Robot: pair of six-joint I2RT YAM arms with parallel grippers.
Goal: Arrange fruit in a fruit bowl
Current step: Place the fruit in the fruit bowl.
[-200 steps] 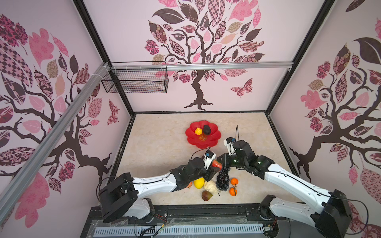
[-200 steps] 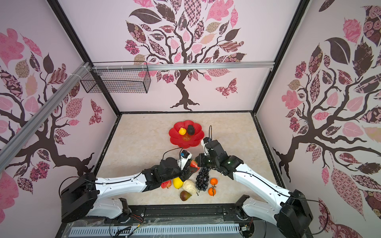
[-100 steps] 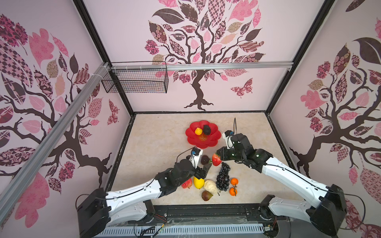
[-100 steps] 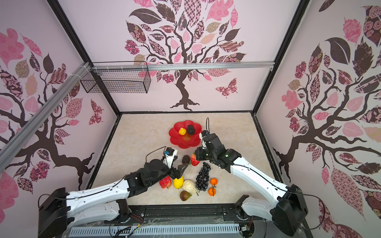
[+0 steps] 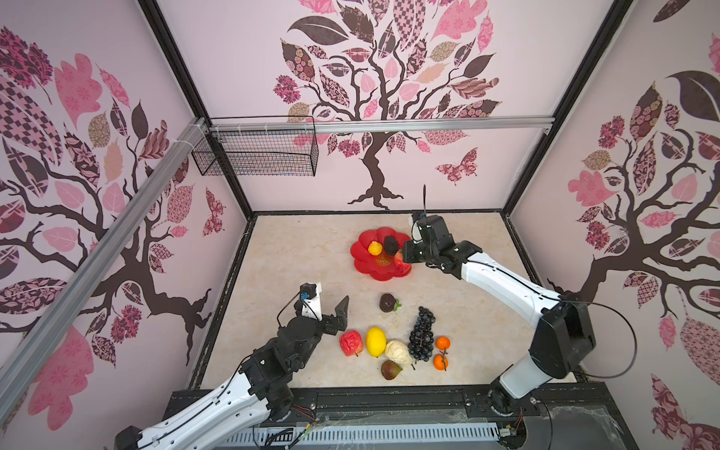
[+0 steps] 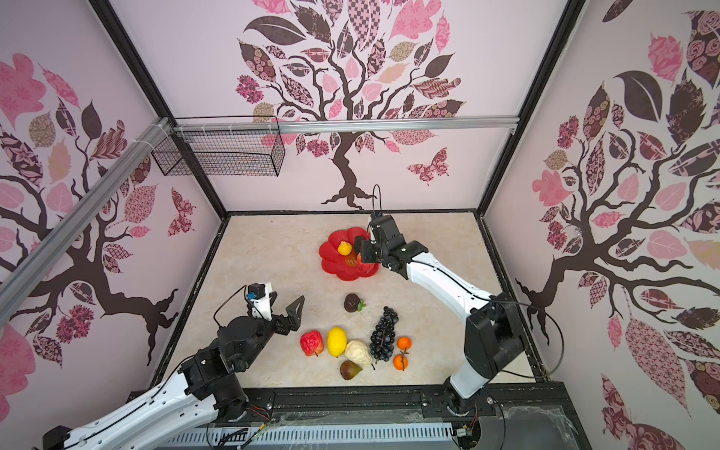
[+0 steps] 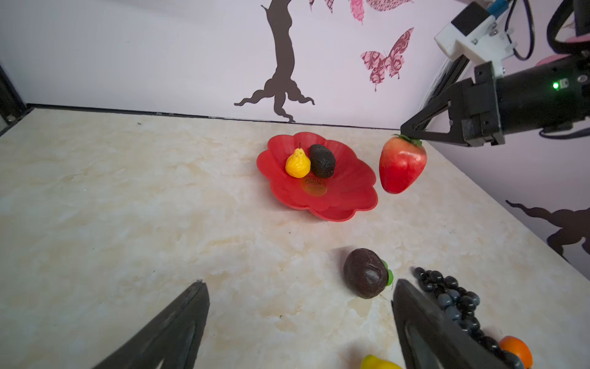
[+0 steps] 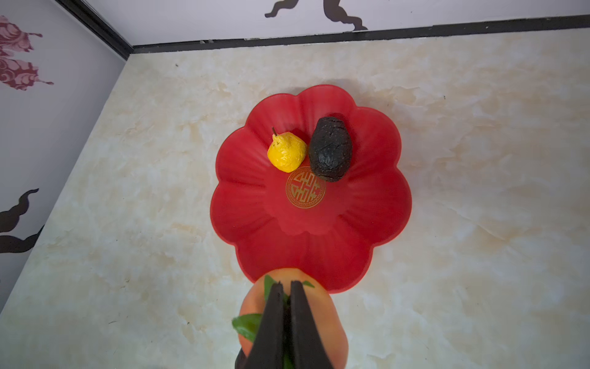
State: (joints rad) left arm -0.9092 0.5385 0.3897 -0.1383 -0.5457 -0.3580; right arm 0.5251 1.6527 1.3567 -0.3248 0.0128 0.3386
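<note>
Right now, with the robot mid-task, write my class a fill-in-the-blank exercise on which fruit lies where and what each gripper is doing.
The red flower-shaped dish holds a yellow pear and a dark ___. The right gripper is shut on the leafy cap of the ___. The left gripper holds nothing; its jaws stand ___. Two small ___ lie beside the grape bunch.
Missing words: avocado; strawberry; open; oranges.

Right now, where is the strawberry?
In the left wrist view the strawberry hangs in the air by its green leaves from the shut right gripper. It is at the right edge of the red fruit bowl.
</note>
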